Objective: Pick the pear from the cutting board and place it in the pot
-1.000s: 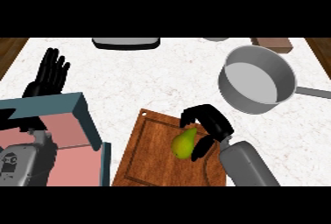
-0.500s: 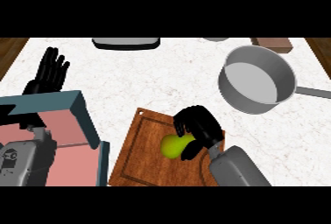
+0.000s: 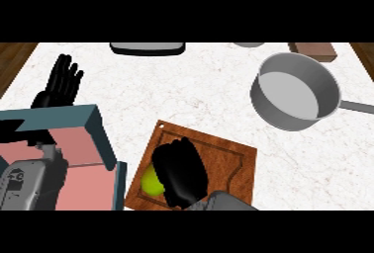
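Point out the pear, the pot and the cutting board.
pear (image 3: 151, 182): head view, on the green sliver showing left of the right hand (image 3: 181, 170).
pot (image 3: 272, 79): head view, on its grey left wall.
cutting board (image 3: 232, 165): head view, on bare wood right of the hand.

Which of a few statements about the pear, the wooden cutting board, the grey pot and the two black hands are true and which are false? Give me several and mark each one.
1. The yellow-green pear lies inside the round grey metal pot. False: it is on the brown wooden cutting board, mostly hidden under a hand.
2. The black right hand covers the pear over the board. True.
3. The pot sits to the right of the board and farther from the robot. True.
4. The black left hand is curled round the pot's handle. False: it is open, fingers up, at the counter's left edge, far from the pot.
5. The pot holds a second fruit. False: nothing shows inside it.
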{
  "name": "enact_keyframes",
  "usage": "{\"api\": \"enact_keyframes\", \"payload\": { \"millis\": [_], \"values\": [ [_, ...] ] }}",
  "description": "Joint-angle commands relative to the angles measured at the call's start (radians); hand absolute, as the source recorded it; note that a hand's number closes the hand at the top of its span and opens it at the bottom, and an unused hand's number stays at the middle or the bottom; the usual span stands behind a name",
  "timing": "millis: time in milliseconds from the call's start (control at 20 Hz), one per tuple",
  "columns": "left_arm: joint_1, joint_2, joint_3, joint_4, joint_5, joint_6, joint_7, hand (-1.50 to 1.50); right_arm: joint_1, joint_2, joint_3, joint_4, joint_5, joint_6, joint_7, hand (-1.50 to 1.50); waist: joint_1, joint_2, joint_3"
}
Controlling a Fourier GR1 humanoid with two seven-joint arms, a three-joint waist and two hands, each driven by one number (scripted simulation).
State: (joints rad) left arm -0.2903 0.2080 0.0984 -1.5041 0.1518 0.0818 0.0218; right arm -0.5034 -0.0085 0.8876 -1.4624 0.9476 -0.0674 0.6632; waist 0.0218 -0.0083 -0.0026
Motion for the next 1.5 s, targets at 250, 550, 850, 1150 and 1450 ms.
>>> {"api": "enact_keyframes", "payload": {
  "millis": [250,550,850,1150,1450],
  "values": [
    [0.038,-0.010,-0.014,-0.034,-0.014,0.011,0.013,0.00,-0.121,0.008,0.000,-0.253,0.263,0.028,0.462,1.50,-0.028,-0.003,0.002],
    [0.041,-0.019,0.007,0.006,-0.035,0.037,-0.035,0.00,-0.059,-0.118,-0.143,-0.445,0.417,0.085,0.460,1.50,-0.047,0.001,0.003],
    [-0.036,-0.009,-0.002,-0.028,-0.038,0.053,0.060,0.00,0.037,-0.281,-0.391,-0.603,0.309,0.114,0.332,1.50,-0.042,0.007,0.003],
    [0.017,0.004,0.021,-0.046,-0.003,0.004,0.030,0.00,0.159,-0.415,-0.618,-0.612,0.128,0.136,0.173,1.50,-0.028,0.008,0.003],
    [0.090,-0.014,0.010,-0.070,-0.017,0.001,-0.018,0.00,0.263,-0.496,-0.877,-0.419,-0.050,-0.055,-0.107,1.50,-0.023,0.010,0.004]
  ]
}}
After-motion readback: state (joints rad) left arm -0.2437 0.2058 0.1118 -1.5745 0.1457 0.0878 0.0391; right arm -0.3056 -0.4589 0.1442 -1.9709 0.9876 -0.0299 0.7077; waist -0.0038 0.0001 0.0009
